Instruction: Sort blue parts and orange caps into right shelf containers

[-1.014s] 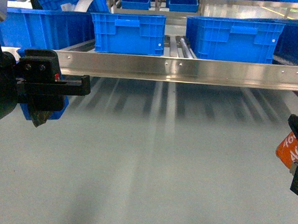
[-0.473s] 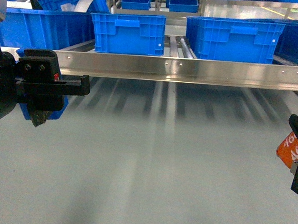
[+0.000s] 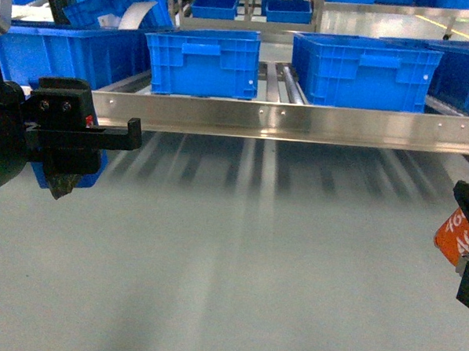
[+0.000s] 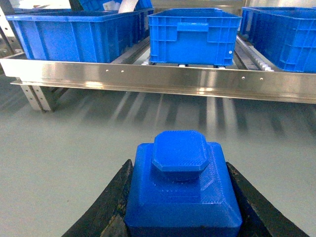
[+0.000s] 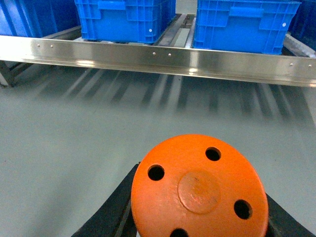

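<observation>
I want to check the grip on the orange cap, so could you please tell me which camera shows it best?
The right wrist view: the orange cap fills the foreground, holed top facing the camera, between the right gripper's jaws. The head view catches only its printed side at the right edge; the left wrist view misses it.

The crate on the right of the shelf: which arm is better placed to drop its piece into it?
Probably the right. Its gripper, shut on the orange cap, is on the same side as that crate; the left gripper holds the blue part far left.

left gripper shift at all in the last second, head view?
No. The left gripper holds the same place in the frame. The shelf rail sits slightly lower and its crates look nearer, so the base or camera moved.
</observation>
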Controlling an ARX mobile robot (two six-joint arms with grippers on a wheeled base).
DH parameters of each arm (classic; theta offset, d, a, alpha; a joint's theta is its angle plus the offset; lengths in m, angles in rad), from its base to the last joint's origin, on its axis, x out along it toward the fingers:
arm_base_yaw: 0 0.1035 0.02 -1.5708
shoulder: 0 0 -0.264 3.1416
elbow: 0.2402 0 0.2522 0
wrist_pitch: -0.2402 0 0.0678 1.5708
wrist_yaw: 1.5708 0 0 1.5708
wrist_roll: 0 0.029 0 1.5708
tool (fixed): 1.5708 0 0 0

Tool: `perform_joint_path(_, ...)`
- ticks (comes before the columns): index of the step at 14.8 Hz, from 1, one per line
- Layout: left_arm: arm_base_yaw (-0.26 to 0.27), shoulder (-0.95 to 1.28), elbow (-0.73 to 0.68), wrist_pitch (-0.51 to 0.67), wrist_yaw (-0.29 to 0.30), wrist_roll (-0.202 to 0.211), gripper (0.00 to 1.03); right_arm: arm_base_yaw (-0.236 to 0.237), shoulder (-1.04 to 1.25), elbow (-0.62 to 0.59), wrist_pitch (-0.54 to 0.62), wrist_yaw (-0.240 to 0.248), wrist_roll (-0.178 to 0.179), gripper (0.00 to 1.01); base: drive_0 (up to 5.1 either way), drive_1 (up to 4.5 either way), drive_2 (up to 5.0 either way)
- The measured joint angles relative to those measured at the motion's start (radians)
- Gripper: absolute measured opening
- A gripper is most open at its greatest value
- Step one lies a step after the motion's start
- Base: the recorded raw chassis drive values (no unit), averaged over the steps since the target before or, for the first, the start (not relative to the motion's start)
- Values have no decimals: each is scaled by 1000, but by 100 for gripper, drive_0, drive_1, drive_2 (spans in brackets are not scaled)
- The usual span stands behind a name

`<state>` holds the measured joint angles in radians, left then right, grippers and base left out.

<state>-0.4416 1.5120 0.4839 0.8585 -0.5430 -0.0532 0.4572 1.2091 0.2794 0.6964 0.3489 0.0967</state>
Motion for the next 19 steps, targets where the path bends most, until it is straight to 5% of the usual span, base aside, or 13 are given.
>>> perform_joint_path(13,0,-2,0,-1,1,0,40,0,0,0,-1,0,0,44,0,0,0)
perform_joint_path(19,-2,-2,0,2,1,0,40,0,0,0,3,0,0,44,-8,425,-440)
